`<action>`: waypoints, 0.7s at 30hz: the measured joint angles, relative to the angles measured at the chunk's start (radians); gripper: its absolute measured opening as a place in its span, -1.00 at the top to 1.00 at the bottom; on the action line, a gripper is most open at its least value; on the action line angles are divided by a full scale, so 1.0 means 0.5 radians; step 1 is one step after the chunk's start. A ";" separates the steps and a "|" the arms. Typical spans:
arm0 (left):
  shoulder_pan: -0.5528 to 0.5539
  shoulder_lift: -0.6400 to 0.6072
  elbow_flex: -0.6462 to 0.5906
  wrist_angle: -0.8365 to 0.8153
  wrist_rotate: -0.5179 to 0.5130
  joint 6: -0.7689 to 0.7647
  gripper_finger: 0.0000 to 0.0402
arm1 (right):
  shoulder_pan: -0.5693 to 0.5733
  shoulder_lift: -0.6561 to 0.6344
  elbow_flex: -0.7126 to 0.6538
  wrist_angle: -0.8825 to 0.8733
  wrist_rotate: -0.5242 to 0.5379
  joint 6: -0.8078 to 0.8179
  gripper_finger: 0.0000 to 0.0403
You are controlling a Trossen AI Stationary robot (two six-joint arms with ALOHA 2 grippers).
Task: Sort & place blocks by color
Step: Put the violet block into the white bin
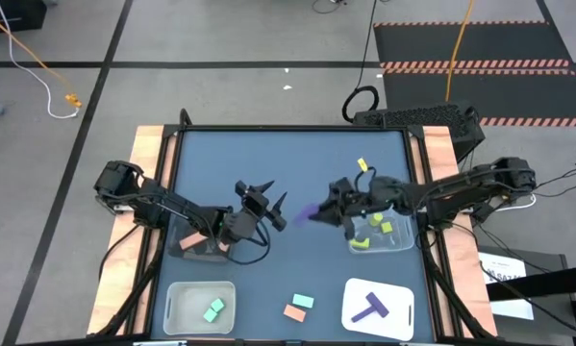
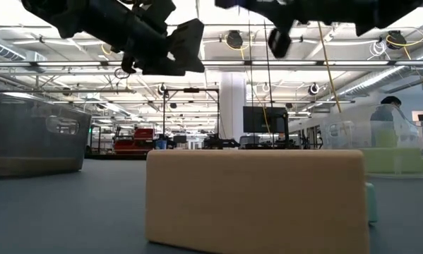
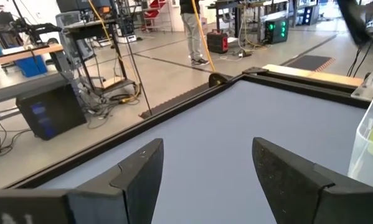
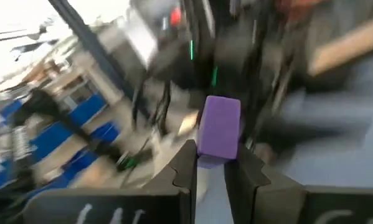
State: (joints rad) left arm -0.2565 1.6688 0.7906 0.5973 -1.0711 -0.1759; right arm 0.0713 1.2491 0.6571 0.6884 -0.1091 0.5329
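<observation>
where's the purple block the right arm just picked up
In the high view the purple block is pinched in the right gripper, near the table's middle, beside the clear bin of yellow-green blocks.

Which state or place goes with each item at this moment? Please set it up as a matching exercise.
Items:
1. right gripper
2. left gripper
3. purple T-shaped block
4. mint-green block

States or places:
a. open, holding nothing
b. lying in the clear bin at the table's front left
c. shut on a purple block
d. lying on the white tray at the table's front right

Pairs: 1-c, 2-a, 3-d, 4-b
</observation>
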 joint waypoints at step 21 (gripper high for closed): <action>0.000 0.000 0.000 -0.119 0.068 -0.086 -0.21 | 0.899 -0.154 0.000 -0.989 -0.155 1.304 0.82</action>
State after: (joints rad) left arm -0.2565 1.6688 0.7906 0.5376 -1.0370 -0.2188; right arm 0.5207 1.1721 0.6571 0.1936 -0.1865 1.1850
